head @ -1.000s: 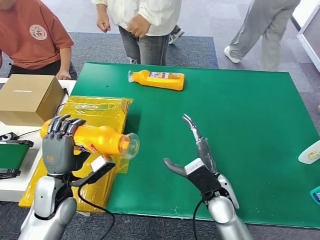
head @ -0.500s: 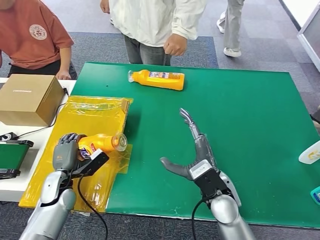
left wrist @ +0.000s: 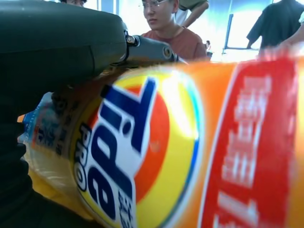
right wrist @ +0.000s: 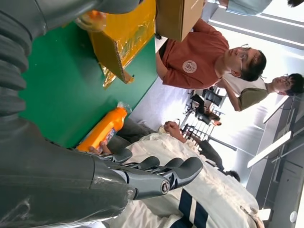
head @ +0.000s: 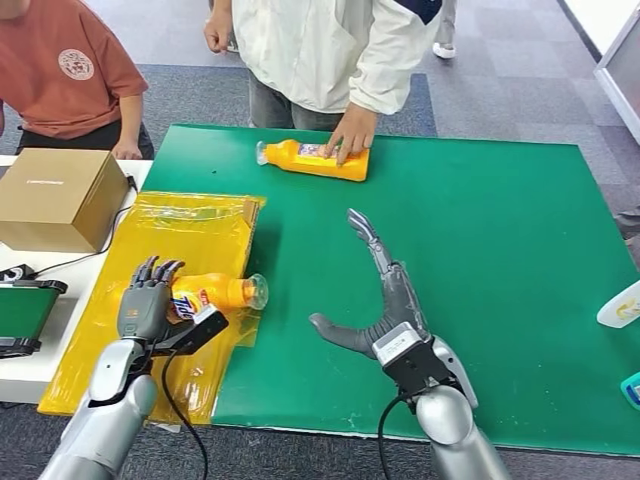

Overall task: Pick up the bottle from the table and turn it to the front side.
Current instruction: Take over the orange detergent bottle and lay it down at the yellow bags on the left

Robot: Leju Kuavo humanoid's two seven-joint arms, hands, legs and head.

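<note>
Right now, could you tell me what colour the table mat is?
Green mat, clearest in the head view.

Left hand (head: 145, 305) hides the bottle (head: 219, 292) base.

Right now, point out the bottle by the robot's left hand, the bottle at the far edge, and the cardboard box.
near bottle (head: 219, 291): head view, orange body
far bottle (head: 313, 159): head view, body near label
cardboard box (head: 56, 197): head view, top face

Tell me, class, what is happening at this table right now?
The robot's left hand has let go of an orange detergent bottle on its side on the yellow sheet, label showing. Its right hand hovers open above the green table. A person's hand rests on a second orange bottle at the far edge.
</note>
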